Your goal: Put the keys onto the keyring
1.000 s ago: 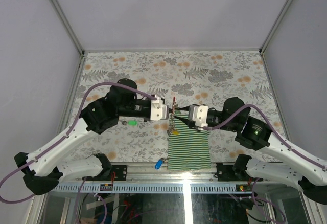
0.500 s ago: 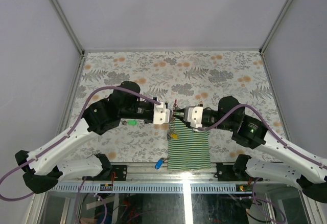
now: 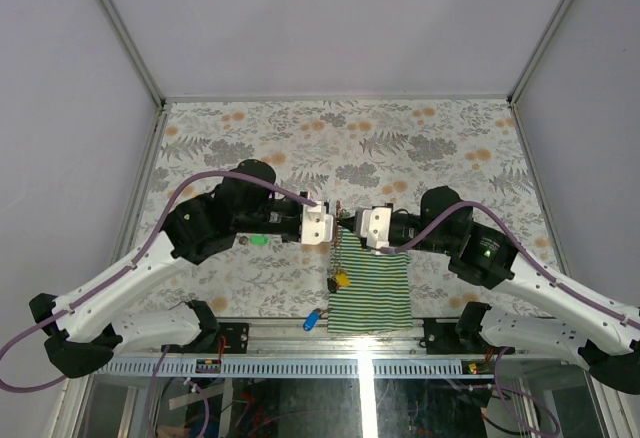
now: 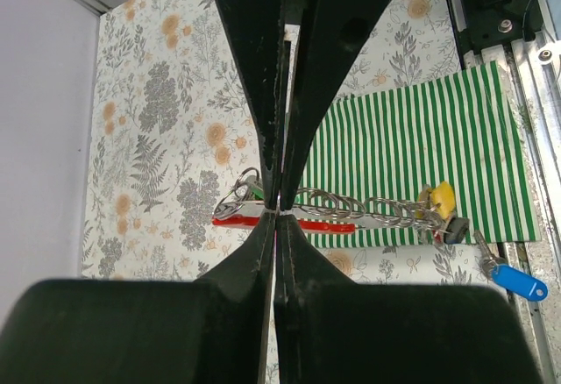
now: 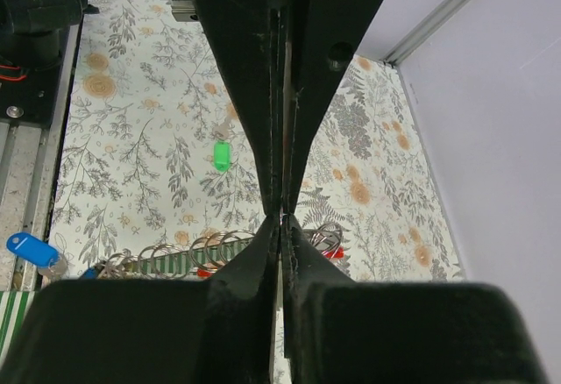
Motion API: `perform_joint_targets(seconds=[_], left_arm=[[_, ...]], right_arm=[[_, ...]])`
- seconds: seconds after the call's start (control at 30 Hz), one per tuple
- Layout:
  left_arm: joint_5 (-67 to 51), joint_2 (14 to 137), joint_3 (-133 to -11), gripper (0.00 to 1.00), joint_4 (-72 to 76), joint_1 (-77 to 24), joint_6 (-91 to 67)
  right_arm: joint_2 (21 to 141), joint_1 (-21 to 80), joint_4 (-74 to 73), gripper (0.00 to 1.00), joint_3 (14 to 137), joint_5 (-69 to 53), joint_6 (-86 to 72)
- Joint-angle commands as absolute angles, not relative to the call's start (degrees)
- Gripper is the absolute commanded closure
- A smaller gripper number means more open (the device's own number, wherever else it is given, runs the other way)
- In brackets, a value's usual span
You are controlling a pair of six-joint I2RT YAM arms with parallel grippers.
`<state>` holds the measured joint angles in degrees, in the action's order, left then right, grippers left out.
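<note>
Left tool (image 3: 335, 221) and right tool (image 3: 348, 221) meet tip to tip above the far left corner of the cloth (image 3: 375, 293), the green-and-white striped one spread at the near edge of the worktop (image 3: 450, 138). Each wrist view shows its own jaws pressed tight together, and both pinch the same end of the keyring (image 3: 338, 250): the left tool grips just beside the end loop, and the right tool closes on it from the opposite side. From that pinch the keyring runs as a string of linked metal rings along the cloth's left edge toward its near side, with the red clip (image 4: 302, 224) lying alongside the first rings. A yellow key (image 3: 341, 280) sits at the free end of the keyring, over the cloth's left edge about halfway along it (whether that end rests on the cloth or hangs just clear of it, the views do not settle). A blue key (image 3: 314, 319) lies off the cloth, just beside its near left corner and apart from the keyring, its metal end nearer the cloth. A green key (image 3: 259, 240) lies on the worktop well to the left of the cloth, level with its far edge and apart from everything else. The cloth itself lies flat, its stripes running across it.
</note>
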<state>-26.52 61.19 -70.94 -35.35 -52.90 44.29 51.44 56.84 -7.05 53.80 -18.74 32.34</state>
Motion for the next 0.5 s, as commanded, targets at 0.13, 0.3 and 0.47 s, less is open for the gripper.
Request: perform_joint_targets(seconds=[0.13,0.3,0.47], left_arm=[[-25.70,57.47,-70.25,0.79,-27.99,-53.49,36.53],[-20.14,51.21,-61.48,0.60,-17.32,-53.45,17.37],[-10.62,46.77,-54.38,0.49,-15.58,-53.50,0.11]], right_arm=[[50.05,56.78,-6.92,1.00,55.48,-15.73,32.21],[46.55,56.86,-9.97,1.00,54.93,-14.27,31.50],[42.39,56.78,-12.93,1.00,53.98,-12.40,29.68]])
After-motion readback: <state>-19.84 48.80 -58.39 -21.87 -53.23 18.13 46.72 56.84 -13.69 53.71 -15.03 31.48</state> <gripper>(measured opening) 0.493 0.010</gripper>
